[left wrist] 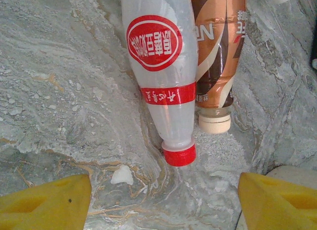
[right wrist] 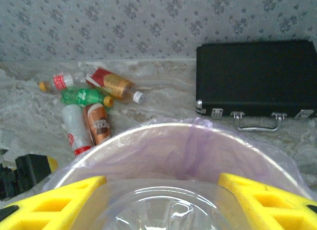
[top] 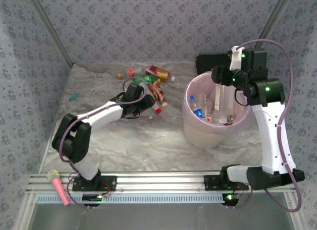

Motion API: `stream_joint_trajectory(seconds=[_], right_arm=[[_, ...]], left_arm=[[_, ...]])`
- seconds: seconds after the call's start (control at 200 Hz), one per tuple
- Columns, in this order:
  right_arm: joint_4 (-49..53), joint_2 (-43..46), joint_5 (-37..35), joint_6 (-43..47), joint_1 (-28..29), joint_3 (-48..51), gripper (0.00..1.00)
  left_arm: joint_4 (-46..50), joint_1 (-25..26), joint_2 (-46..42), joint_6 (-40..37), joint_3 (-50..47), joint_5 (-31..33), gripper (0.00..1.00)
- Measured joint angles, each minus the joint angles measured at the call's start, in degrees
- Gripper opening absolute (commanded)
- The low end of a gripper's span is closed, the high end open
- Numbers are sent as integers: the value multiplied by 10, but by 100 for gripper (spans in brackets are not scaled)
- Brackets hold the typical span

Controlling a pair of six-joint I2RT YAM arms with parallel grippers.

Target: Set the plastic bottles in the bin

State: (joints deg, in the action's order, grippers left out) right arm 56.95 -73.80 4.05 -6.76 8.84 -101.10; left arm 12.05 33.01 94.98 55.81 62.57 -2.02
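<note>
The left claw (left wrist: 165, 193), spread, faces the white bottle (left wrist: 161, 76) lying on the tabletop (left wrist: 59, 91) just ahead, red cap nearest and long axis pointing away from it, while the right claw (right wrist: 161, 190) pinches a clear bottle (right wrist: 163, 212) over the bin (right wrist: 198, 150).

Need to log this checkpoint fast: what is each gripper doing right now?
Left gripper: open, holding nothing.
Right gripper: closed on a clear plastic bottle, above the round cream bin with a pink liner.
</note>
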Motion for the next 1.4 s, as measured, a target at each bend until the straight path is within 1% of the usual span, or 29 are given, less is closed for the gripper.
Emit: stream_joint_trajectory(seconds=[0.14, 0.165, 0.28, 0.375, 0.425, 0.53, 0.65, 0.74, 0.825, 0.979, 1.064, 1.154, 1.264, 1.399], right_arm=[[21, -12, -23, 10, 2, 37, 55], [27, -16, -29, 13, 2, 40, 57], [44, -34, -53, 26, 1, 45, 74], [59, -37, -65, 36, 0, 44, 81], [67, -37, -71, 41, 0, 38, 83], [83, -40, -82, 47, 1, 5, 82], [84, -38, -90, 45, 12, -27, 75], [84, -35, -90, 43, 27, -21, 68], [85, -35, -82, 36, 33, 7, 64], [80, -34, -70, 25, 23, 73, 63], [79, -31, -60, 21, 21, 81, 63], [70, -17, -49, 19, 20, 81, 63], [63, 5, -38, 17, 20, 81, 64], [55, 17, -29, 16, 19, 81, 65]], left_arm=[[0, 0, 0, 0, 0, 0, 78], [0, 0, 0, 1, 0, 0, 78], [-1, 0, 7, 4, 6, 0, 80], [-2, 0, 19, 5, 12, 0, 81], [-1, 0, 25, 5, 14, 0, 81], [0, 0, 34, 7, 15, 2, 81], [-1, 0, 44, 13, 15, 4, 79], [-3, 0, 53, 16, 15, 4, 79], [-3, 0, 63, 19, 16, 3, 79], [-3, 0, 80, 24, 19, -1, 80], [-7, 0, 88, 27, 26, -3, 86], [-16, 1, 99, 31, 35, -5, 88], [-17, 8, 125, 32, 65, -5, 88], [-15, 13, 158, 30, 97, 0, 83]])
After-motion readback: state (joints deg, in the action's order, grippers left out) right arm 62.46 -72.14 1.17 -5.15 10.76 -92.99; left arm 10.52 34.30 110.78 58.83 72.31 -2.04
